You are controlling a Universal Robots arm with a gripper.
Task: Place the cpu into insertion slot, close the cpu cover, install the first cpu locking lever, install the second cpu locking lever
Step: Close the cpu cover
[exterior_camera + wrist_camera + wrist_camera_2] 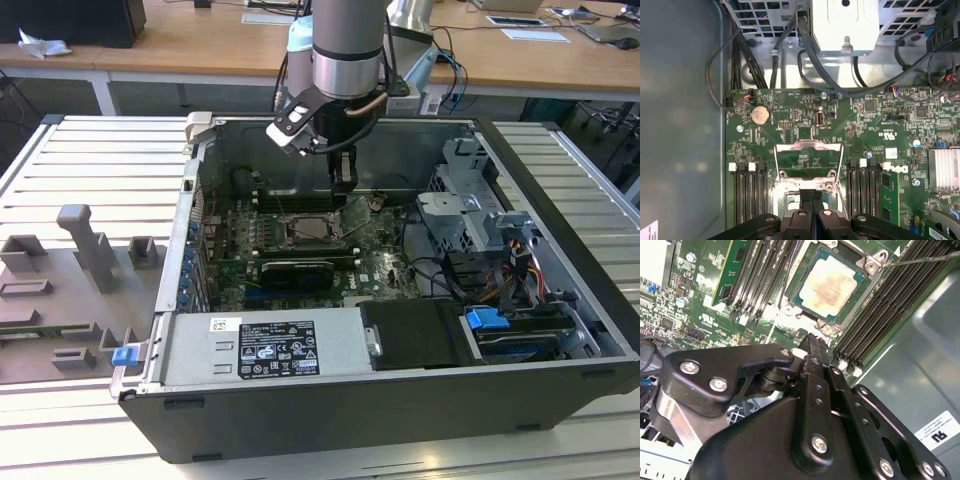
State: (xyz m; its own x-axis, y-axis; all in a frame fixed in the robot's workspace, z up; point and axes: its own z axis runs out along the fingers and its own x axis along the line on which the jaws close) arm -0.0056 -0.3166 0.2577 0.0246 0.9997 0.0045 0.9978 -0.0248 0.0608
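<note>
Up close, the gripper [812, 339] has its fingers pressed together with nothing between them, low over the green board just beside the insertion slot [288, 228]. Past the fingertips in the second wrist view, the cpu [829, 284] lies flat in that slot. A thin lever rod [925, 259] runs out from one corner. In the first wrist view the cpu cover [810, 146] is swung open, green board showing through its cut-out. Farther out, the open computer case [350, 420] sits on a ribbed table [90, 160].

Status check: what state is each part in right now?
cpu: seated in the slot.
cover: open, swung back over the board.
lever: unlatched, standing free.
gripper: shut, holding nothing, beside the slot.
case: side open.
</note>
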